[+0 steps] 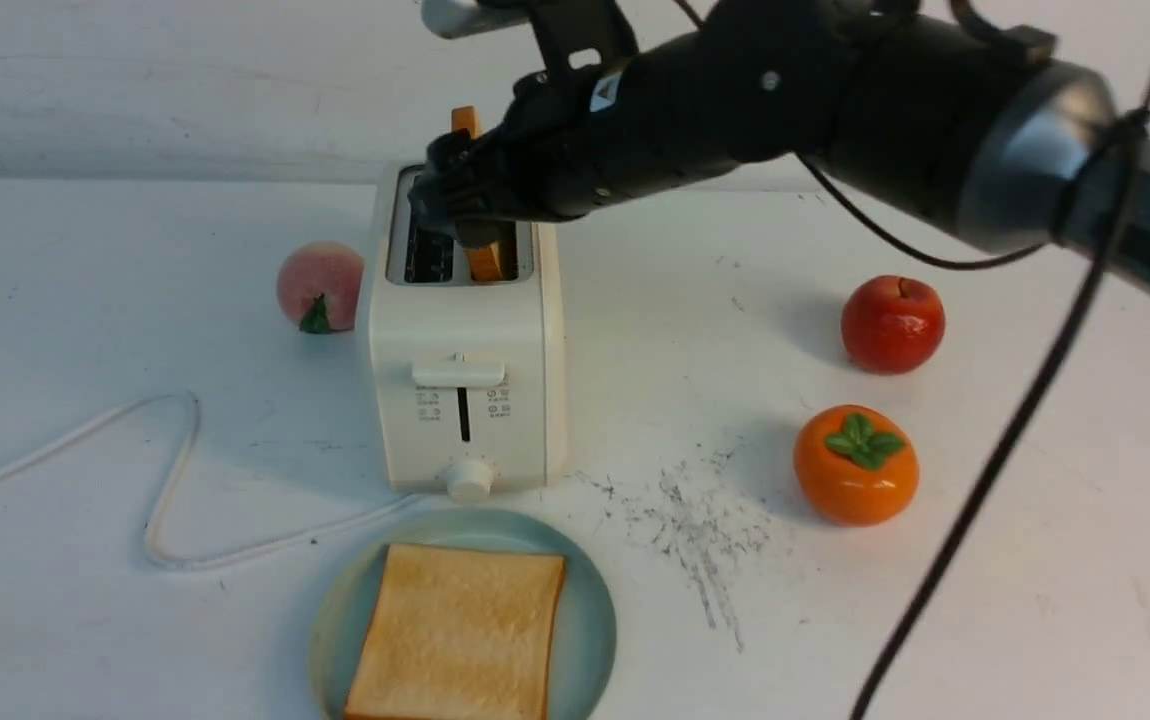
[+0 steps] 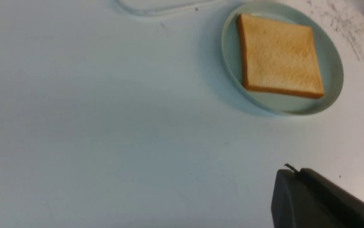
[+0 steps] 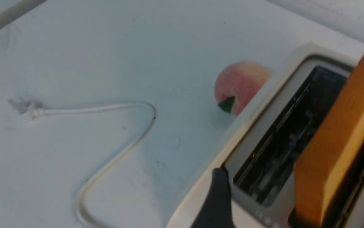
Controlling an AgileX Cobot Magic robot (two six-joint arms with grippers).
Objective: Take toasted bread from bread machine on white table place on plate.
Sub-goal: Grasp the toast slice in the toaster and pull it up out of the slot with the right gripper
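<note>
The cream-white bread machine stands mid-table on the white table. One toasted bread slice stands upright in its right slot; the left slot is empty. My right gripper is open just above the toaster top. In the right wrist view its fingers straddle the empty slot and the standing slice without touching the slice. A second slice lies flat on the blue-green plate in front of the toaster. My left gripper is shut and empty, well above bare table beside the plate.
A peach sits left of the toaster. A red apple and an orange persimmon sit to the right. The white cord loops across the left front. Dark scratches mark the table right of the plate.
</note>
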